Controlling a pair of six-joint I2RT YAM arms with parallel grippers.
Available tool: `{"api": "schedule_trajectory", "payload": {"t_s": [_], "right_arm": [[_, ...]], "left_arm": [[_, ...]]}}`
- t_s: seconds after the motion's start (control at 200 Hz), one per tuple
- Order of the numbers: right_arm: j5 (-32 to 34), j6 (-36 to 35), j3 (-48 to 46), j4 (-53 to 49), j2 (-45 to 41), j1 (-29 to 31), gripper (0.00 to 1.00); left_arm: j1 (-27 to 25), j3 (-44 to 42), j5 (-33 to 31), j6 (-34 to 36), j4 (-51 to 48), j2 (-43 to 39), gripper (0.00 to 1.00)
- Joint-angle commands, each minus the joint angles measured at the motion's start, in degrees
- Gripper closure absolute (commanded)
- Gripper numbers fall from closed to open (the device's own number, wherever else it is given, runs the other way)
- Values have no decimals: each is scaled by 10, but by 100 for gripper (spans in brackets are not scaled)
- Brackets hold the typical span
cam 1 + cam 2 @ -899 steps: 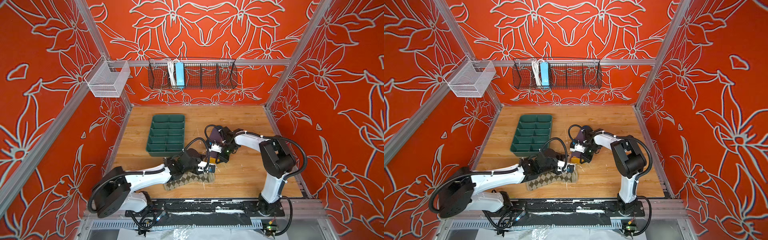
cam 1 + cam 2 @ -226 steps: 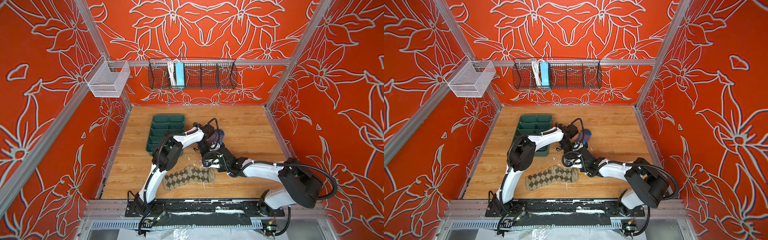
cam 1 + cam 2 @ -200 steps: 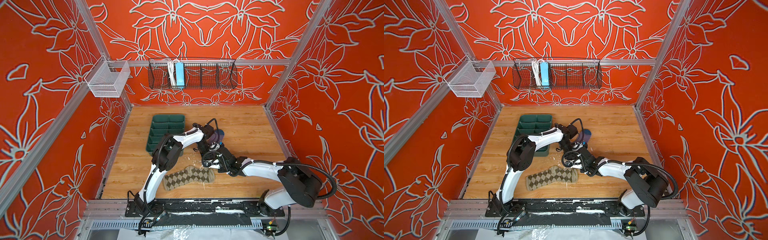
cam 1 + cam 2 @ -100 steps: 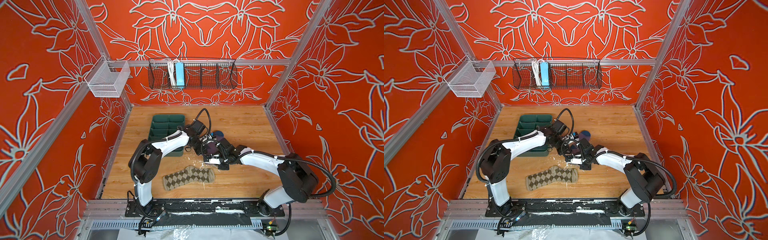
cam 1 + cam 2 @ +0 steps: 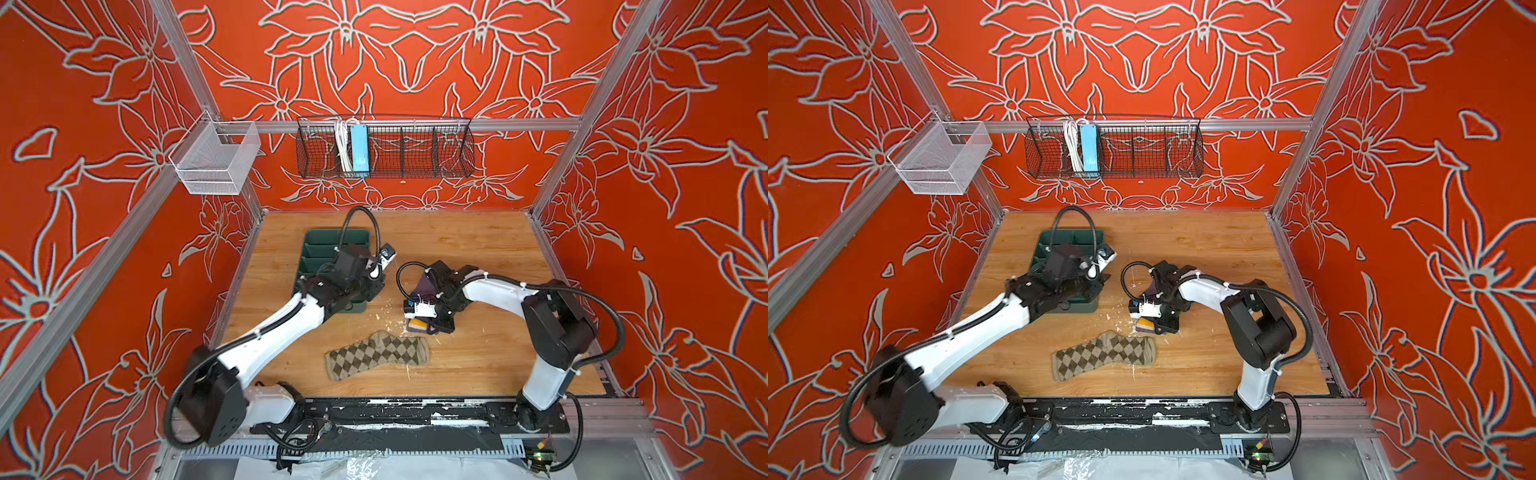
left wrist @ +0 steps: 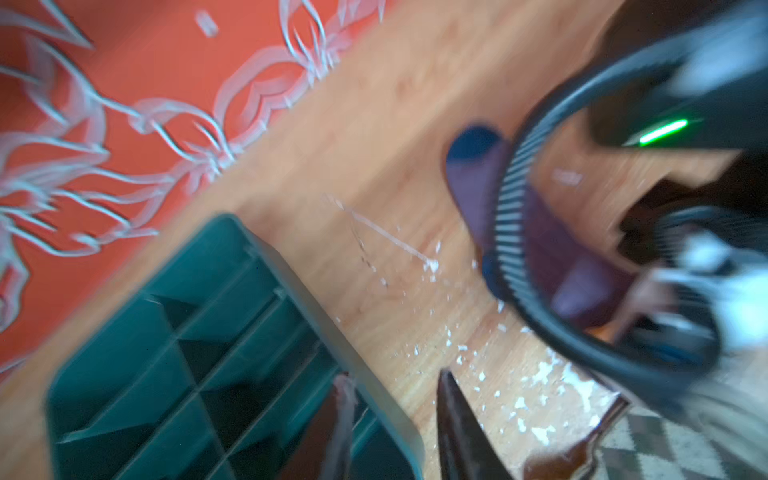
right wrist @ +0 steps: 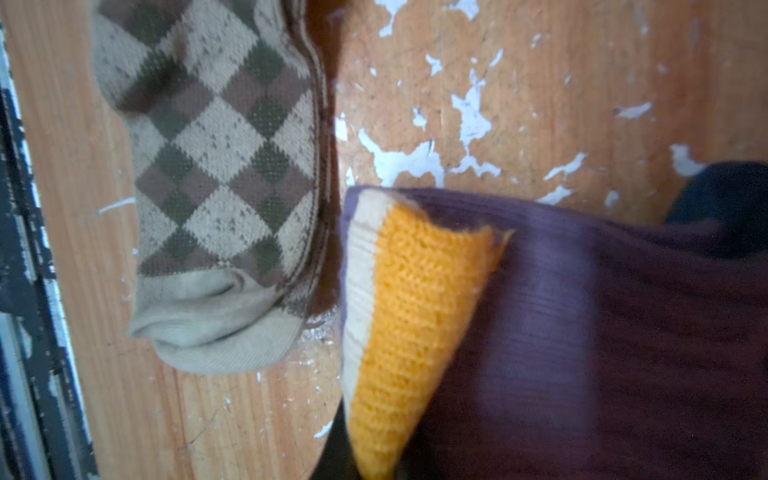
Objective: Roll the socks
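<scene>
Purple sock [image 7: 582,332] is near the middle of the wooden tabletop [image 5: 478,245]. The right gripper [image 5: 431,328] is clenched on its mustard-yellow cuff [image 7: 407,332]. The argyle sock [image 5: 376,355] lies flat just beside that cuff, toward the front edge, and nothing holds it. The left gripper [image 6: 395,376] hangs released, with jaws apart and empty, at the near corner of the dark green divided tray [image 5: 316,249].

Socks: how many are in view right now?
2. The argyle sock lies flat near the front edge; the purple sock sits behind it, its yellow cuff gripped by the right pincer.
</scene>
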Motion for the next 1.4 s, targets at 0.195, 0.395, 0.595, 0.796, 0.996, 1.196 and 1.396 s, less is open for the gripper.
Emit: {"api": "schedule_trajectory", "payload": {"t_s": [0.195,0.395,0.595,0.796,0.996,1.196,1.396], "right_arm": [[-49,-5,51,-70,92,-26,100],[-46,-10,65,-81,104,-28,100],[-55,-14,63,-81,100,-31,100],[-60,-18,65,-87,103,-32,100],[-64,-19,63,-83,100,-34,100],[-68,7,33,-31,64,-53,97],[-42,80,-35,82,-44,-92,65]], "left_arm": [[-142,-121,49,345,46,-70,40],[-212,-121,-33,388,121,91,40],[-224,-121,-72,388,243,201,43],[-224,-102,-126,394,307,290,49],[-224,-89,-126,386,299,331,64],[-224,-81,-108,359,229,323,100],[-223,-40,-88,341,116,323,100]]}}
